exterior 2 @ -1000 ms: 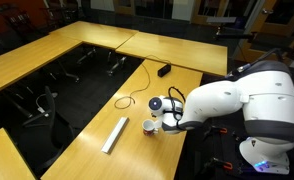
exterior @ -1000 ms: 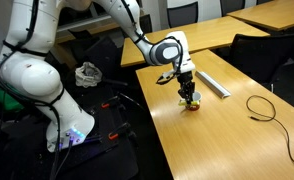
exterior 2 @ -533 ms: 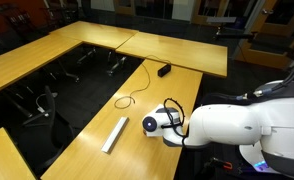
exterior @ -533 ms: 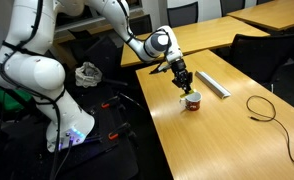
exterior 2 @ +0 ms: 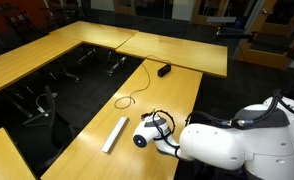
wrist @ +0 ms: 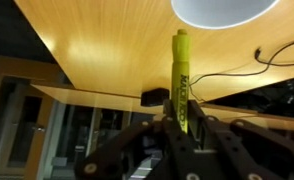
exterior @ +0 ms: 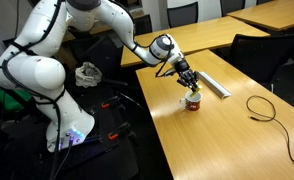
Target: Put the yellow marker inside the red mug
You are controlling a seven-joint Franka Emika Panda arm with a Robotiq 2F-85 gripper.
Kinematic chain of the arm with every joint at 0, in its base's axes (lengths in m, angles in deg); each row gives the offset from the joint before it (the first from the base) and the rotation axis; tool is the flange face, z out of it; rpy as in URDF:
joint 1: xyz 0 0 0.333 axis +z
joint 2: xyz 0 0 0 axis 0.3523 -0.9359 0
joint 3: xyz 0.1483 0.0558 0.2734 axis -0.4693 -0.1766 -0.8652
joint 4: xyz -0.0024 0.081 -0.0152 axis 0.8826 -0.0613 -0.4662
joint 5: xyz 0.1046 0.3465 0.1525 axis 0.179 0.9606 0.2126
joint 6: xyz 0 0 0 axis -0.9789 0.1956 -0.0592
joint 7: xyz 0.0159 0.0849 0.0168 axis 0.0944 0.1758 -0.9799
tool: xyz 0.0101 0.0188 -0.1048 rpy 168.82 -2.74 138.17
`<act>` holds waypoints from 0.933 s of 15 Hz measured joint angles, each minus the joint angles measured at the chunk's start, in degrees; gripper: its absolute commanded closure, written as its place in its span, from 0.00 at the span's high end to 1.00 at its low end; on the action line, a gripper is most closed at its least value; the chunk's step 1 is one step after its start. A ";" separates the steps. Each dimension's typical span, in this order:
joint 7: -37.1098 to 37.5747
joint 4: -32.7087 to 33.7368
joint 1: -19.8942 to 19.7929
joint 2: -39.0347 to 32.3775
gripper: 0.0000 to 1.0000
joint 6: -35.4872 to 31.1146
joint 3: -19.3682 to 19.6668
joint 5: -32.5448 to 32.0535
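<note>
In the wrist view my gripper (wrist: 182,122) is shut on the yellow marker (wrist: 180,70), which sticks out straight from between the fingers. Its tip points at the white inside of the red mug (wrist: 222,10), whose rim is at the top edge of that view. In an exterior view my gripper (exterior: 185,78) is tilted just above and beside the red mug (exterior: 192,100), which stands upright on the wooden table (exterior: 227,135). In that view the marker is small but can be made out. In an exterior view the wrist (exterior 2: 147,132) hides the mug.
A long grey flat bar (exterior: 212,84) lies on the table behind the mug and shows too in an exterior view (exterior 2: 115,134). A black cable (exterior: 262,105) loops to the right. A small black box (exterior 2: 163,70) sits farther along. The table edge drops off by the robot base.
The arm has swung and the wrist has tilted. The gripper moved from straight above the mug to a slanted pose at its side, still holding the marker.
</note>
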 measured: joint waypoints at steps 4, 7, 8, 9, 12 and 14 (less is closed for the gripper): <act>3.17 5.41 -0.57 -3.89 0.05 1.00 -0.82 -2.41; 3.80 8.54 -1.72 -6.05 0.05 1.65 -1.87 -3.52; 3.82 9.32 -2.11 -6.59 0.05 2.04 -2.43 -3.92; 3.83 9.92 -2.41 -7.06 0.05 2.36 -2.98 -4.27; 3.83 10.87 -3.31 -7.84 0.05 3.13 -5.12 -5.00; 3.83 11.06 -3.76 -8.16 0.05 3.32 -6.47 -5.94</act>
